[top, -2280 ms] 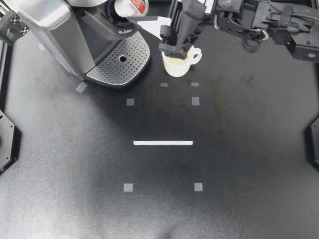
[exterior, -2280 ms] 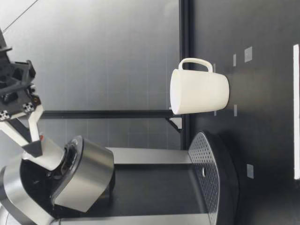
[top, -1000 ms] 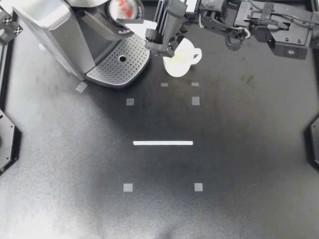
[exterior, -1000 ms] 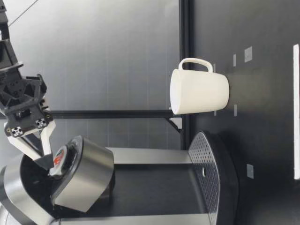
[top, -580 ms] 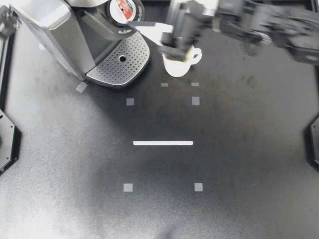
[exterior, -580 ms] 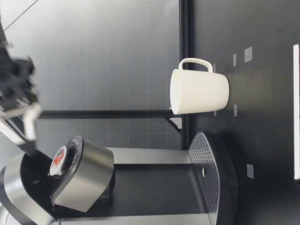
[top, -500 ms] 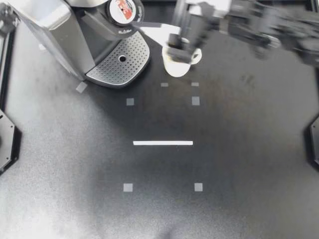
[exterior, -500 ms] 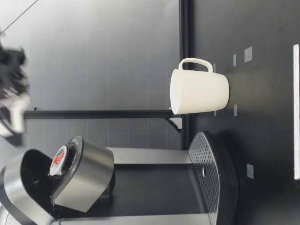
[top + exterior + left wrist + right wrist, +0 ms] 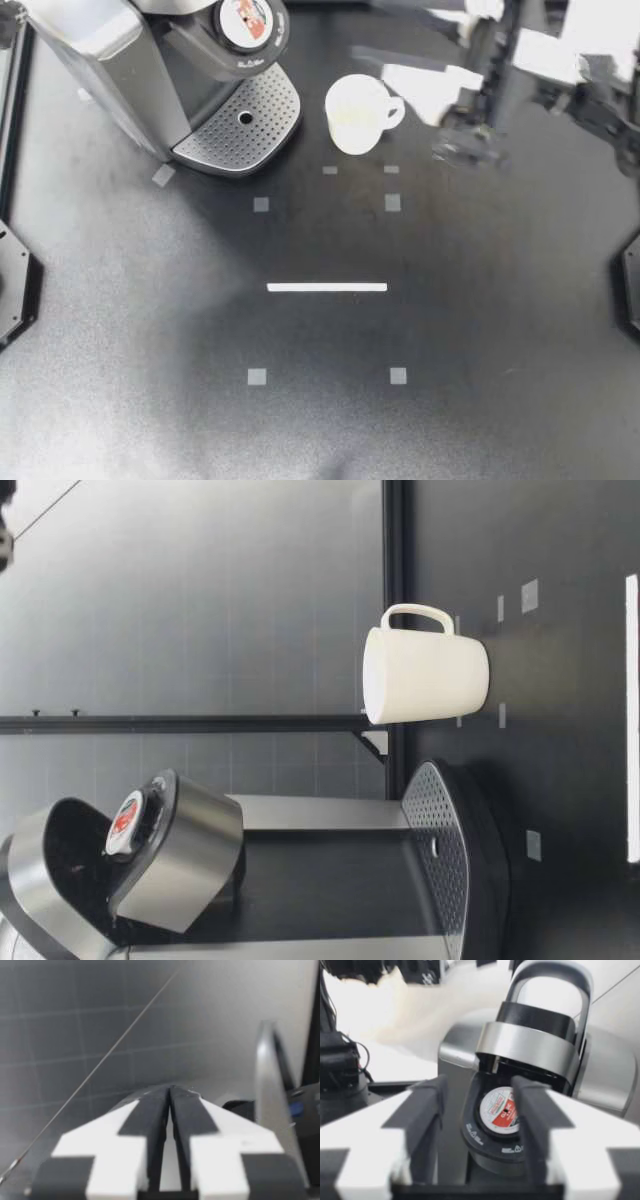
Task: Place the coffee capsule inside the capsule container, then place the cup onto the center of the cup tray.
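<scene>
Red-and-white foil-topped coffee capsule [image 9: 247, 18] sits in the round black capsule container [image 9: 485, 1146] of the silver machine, upper left of the frame. Cream ceramic cup [image 9: 357, 113] stands on the bench [image 9: 320, 420] beside the perforated metal cup tray [image 9: 240, 125]. My right hand [image 9: 468, 148] gapes empty; my left hand [image 9: 170, 1120] is pressed together. A rim grip could slip, or the cup could clip the tray's edge and tip.

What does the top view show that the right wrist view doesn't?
Only the top view: the cup standing on the table beside the cup tray, and the white line. Better seen in the right wrist view: my right gripper, a blur from above, with its fingers clearly apart. Both: the coffee capsule sitting in the capsule container.
</scene>
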